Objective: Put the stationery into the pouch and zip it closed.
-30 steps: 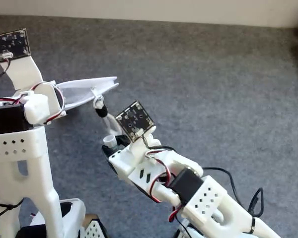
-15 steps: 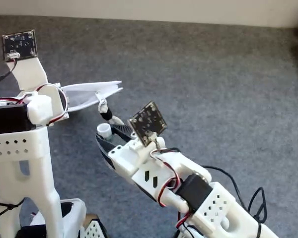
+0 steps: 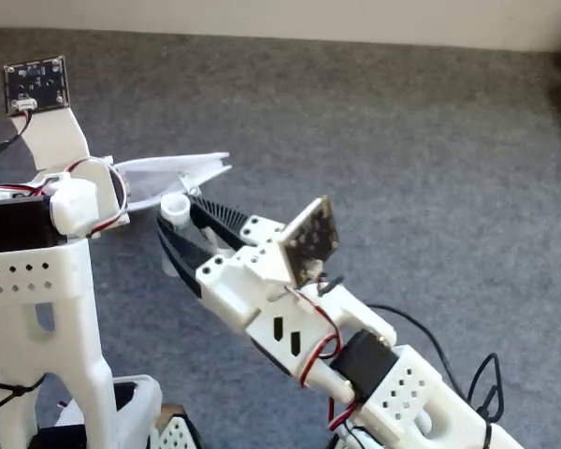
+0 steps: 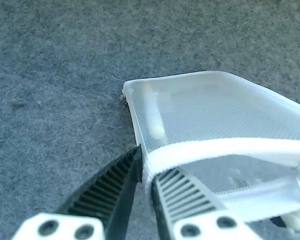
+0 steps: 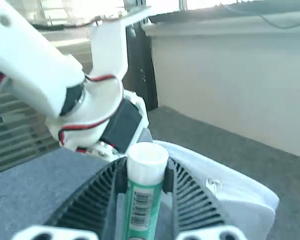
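The left claw [image 4: 146, 169] is clamped on the white zip band of the translucent white mesh pouch [image 4: 215, 115]. It holds the pouch at its near edge over the grey carpeted bench [image 3: 430, 140]. A pale stick-shaped item [image 4: 153, 120] shows through the mesh at the pouch's far corner.

The right claw [image 5: 145, 170] is closed around a green-labelled glue stick with a white cap [image 5: 140, 210], gripped by the cap. The cap points up, just beside the pouch's opening.

The glue stick looks light and rigid. Its smooth plastic barrel could slide or swivel between the ribbed jaws, so a grip on the barrel rather than the cap seems sounder. The pouch looks thin, soft and floppy, and its mouth will likely sag shut unless it is held taut. The stiffer zip band is the sensible place to take hold, and the small zip pull [image 5: 213, 185] is the place for closing.

The left arm's wrist [image 5: 90, 95] crowds the opening. The pouch's near lip lies across the stick's path and may catch the cap.
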